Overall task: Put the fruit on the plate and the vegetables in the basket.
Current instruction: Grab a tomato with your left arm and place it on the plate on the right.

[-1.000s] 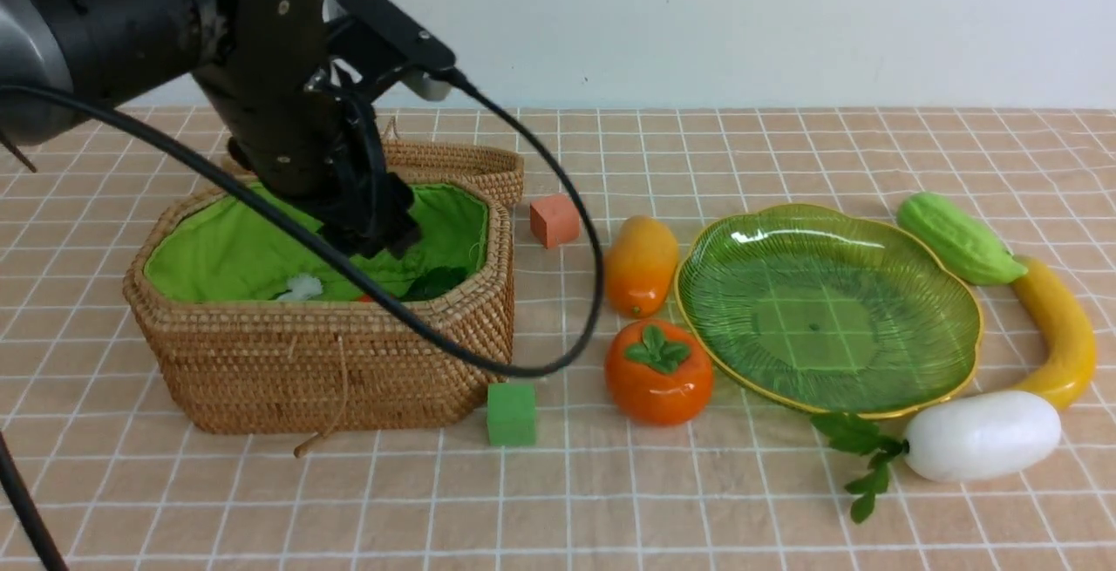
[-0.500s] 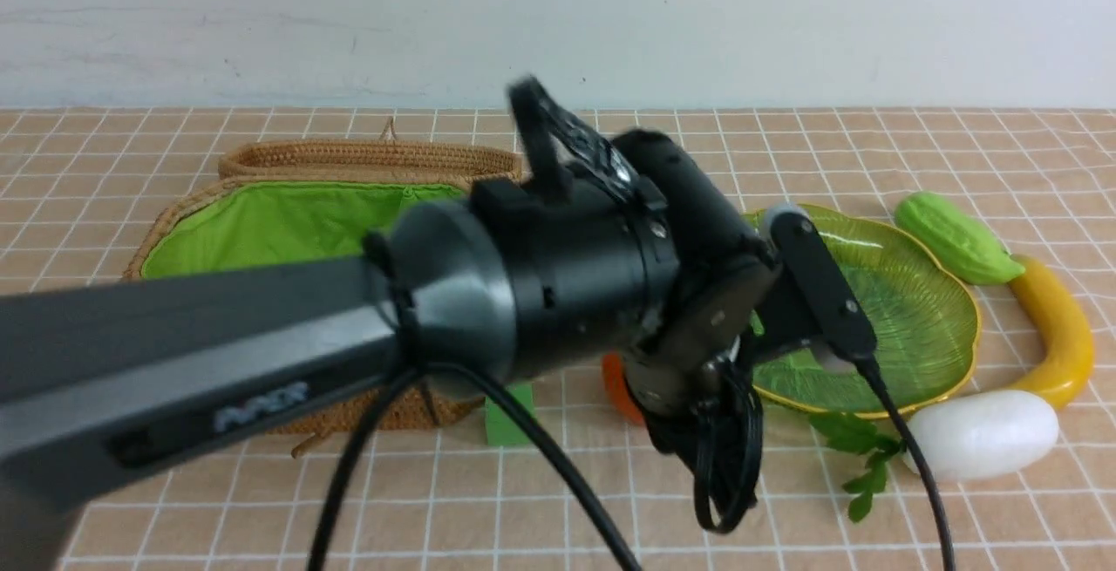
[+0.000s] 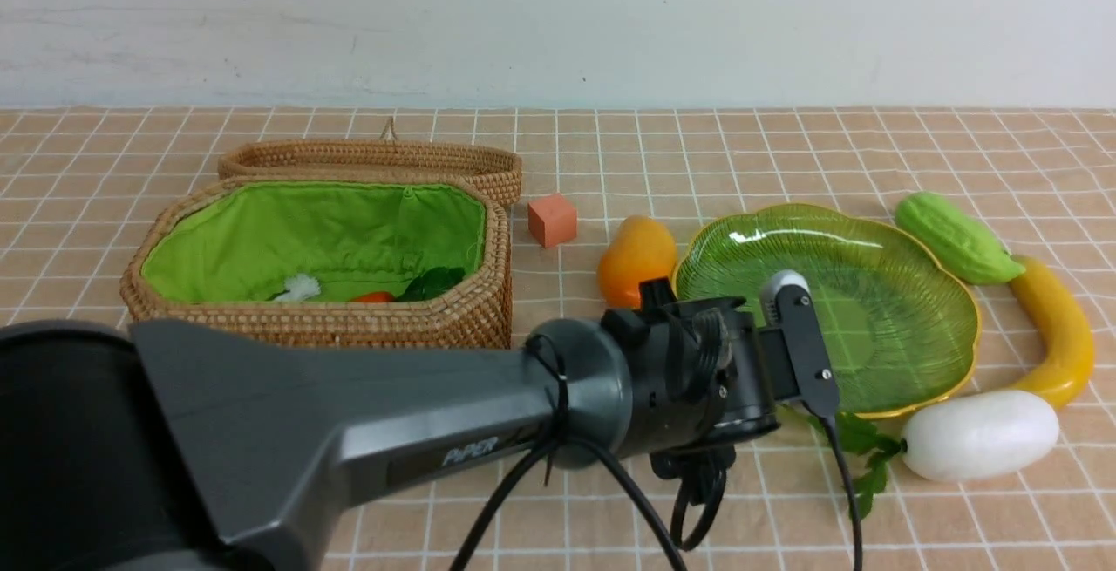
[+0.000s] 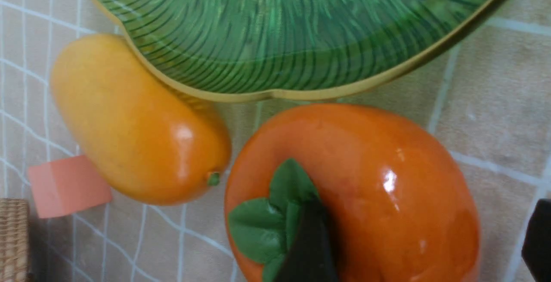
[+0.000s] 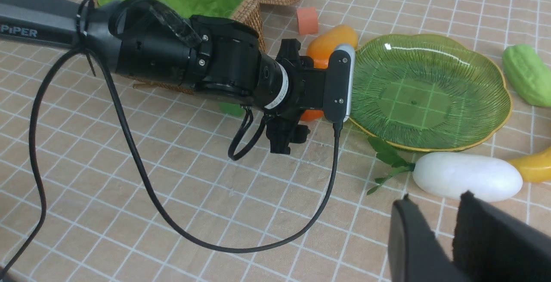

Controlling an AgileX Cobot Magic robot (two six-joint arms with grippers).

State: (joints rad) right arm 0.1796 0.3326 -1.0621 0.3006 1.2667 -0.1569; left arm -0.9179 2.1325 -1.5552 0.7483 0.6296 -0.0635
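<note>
Your left arm (image 3: 349, 440) reaches low across the worktop (image 3: 959, 519) and blocks the persimmon in the front view.

Left wrist view: your left pincer (image 4: 424, 234) stands released, jaws wide. One finger (image 4: 308, 247) lies over the green cap of the persimmon (image 4: 366, 178). The other shows only at the frame's edge, past the fruit's side. The persimmon sits on the cloth, close beside the mango (image 3: 636, 257) and the rim of the plate (image 3: 881, 275).

Your right pincer (image 5: 455, 226) hangs above the worktop near the radish (image 5: 467, 176), jaws barely parted and grasping nothing.

Fruit: all three are off the plate.
- The mango lies at its left edge.
- The banana (image 3: 1064, 327) curves along its right side.

Vegetables:
- The gourd (image 3: 955, 238) lies at the plate's far right, its tip at the banana's far end.
- The radish lies at the near right, leaves toward the plate.

The basket (image 3: 349, 327) stands well left of the plate, its lid (image 3: 375, 157) folded back behind it. A white tuft, an orange sliver and a dark green leaf show above its near wall; you cannot tell more from here.

An orange cube (image 3: 552, 220) sits between the basket and the mango.
</note>
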